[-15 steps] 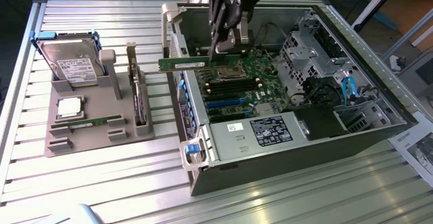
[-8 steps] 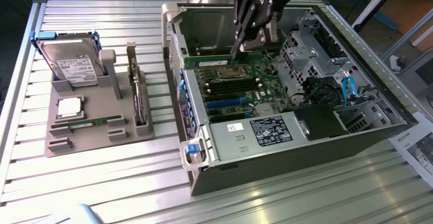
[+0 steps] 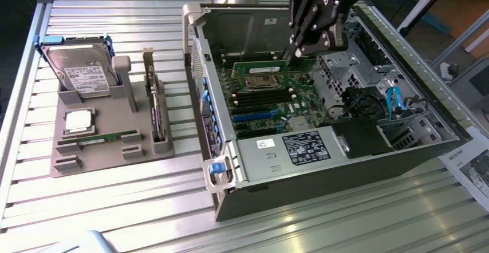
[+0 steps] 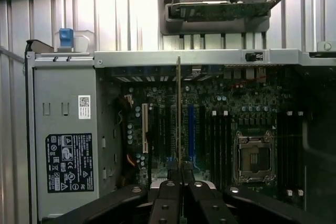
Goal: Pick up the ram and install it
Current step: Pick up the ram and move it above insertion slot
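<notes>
Clamping the ram (image 3: 256, 68), the gripper (image 3: 294, 54) hangs seemingly just above the motherboard (image 3: 267, 107).

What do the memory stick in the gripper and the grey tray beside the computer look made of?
Memory stick: thin green circuit board, likely fibreglass laminate, going by its flat green face. Tray: probably moulded plastic, matte; even grey, no glints.

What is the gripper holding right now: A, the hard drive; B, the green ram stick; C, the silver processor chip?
B: the gripper is shut on the ram, a thin green stick over the motherboard in the open case; the hard drive and the processor sit on the grey tray.
</notes>
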{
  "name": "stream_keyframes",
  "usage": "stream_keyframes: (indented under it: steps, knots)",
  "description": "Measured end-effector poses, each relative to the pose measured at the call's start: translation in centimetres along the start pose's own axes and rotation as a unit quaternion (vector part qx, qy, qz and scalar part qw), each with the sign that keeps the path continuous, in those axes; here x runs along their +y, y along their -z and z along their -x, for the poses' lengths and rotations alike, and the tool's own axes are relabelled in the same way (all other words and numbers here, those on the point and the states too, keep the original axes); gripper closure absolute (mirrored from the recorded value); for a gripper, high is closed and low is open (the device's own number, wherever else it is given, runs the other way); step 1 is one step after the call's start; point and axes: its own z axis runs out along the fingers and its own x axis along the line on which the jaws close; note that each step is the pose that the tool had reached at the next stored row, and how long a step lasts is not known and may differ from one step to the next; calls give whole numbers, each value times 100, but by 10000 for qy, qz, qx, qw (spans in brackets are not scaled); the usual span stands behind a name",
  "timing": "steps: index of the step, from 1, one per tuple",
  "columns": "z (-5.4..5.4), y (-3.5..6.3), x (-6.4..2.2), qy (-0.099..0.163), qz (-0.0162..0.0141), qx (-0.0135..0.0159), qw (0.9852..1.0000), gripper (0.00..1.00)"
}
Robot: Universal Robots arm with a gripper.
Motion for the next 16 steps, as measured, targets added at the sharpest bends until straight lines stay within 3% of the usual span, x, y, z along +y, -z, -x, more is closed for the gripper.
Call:
stream_keyframes:
  steps: [4, 5, 10, 16]
  knots:
    - [3, 5, -147, 0, 1, 0, 10000, 88]
    - [5, 7, -218, 0, 1, 0, 10000, 88]
    - [8, 12, -373, 0, 1, 1, 10000, 88]
    - [9, 13, -405, 0, 1, 0, 10000, 88]
